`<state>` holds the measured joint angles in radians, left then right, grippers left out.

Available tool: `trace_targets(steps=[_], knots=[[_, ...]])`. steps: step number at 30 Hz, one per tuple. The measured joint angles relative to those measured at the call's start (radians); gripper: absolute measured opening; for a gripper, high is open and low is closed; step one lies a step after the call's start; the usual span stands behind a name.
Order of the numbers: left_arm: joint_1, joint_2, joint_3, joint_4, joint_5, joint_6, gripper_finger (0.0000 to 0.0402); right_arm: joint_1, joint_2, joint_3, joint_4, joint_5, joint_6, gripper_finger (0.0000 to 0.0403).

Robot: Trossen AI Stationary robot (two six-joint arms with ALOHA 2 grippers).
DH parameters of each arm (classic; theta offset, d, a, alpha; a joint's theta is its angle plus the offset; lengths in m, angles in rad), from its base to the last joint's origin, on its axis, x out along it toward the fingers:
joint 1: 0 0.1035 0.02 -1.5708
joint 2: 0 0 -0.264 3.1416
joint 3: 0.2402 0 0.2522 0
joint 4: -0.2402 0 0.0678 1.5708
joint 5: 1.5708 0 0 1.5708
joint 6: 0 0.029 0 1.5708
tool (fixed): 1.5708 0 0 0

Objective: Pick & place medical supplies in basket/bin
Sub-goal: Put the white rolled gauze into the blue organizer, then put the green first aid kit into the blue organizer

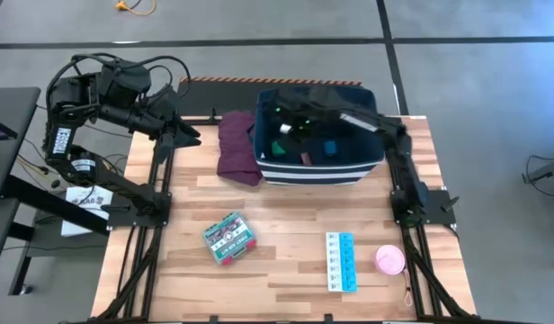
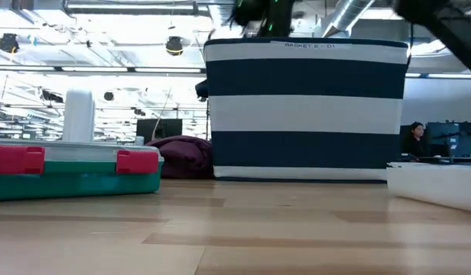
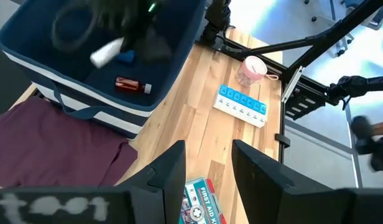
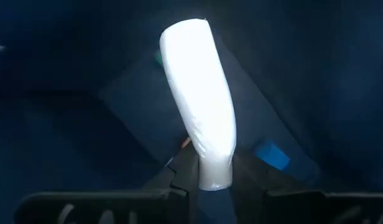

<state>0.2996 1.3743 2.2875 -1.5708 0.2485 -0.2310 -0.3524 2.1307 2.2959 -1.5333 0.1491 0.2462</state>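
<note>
The navy bin with white stripes (image 1: 317, 171) (image 2: 308, 111) stands at the table's far side. My right gripper (image 4: 214, 177) reaches down into it, shut on the white stick (image 4: 201, 93) (image 3: 107, 53). On the bin's floor lie a green block (image 1: 279, 147), a blue block (image 1: 331, 147) (image 4: 272, 155) and a tiny red-white piece (image 3: 132, 85). The green-red flat box (image 1: 230, 237), the pill strip (image 1: 341, 261) and the pink roll (image 1: 390, 260) lie on the near table. My left gripper (image 3: 207, 168) hovers open, left of the bin. My right gripper pinches the white stick's near end (image 4: 214, 168) between its two fingers. The fingers point down into the bin, and the stick runs on ahead of them, in line with them. The stick's free end (image 4: 185, 31) is inside the bin; whether it touches anything I cannot tell.
A maroon folded cloth (image 1: 238, 147) (image 3: 55, 155) lies against the bin's left side. Dark frame rails (image 1: 142, 234) run along the table's left and right edges. Bare wood (image 1: 286, 211) shows between the bin and the near items.
</note>
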Motion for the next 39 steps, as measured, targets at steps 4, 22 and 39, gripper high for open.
trace_targets(steps=[4,22,39], knots=[[0.000,0.000,0.000,0.000,0.002,0.000,0.0118,0.005,0.091,-0.001,-0.010,0.009,-0.073,0.0063],[0.000,0.000,0.000,0.000,0.000,0.002,0.0118,0.033,0.107,0.056,-0.040,0.005,-0.194,0.0196],[-0.012,0.001,0.000,0.000,-0.006,-0.052,0.0118,0.174,-0.342,0.060,-0.037,0.059,-0.056,0.0175]])
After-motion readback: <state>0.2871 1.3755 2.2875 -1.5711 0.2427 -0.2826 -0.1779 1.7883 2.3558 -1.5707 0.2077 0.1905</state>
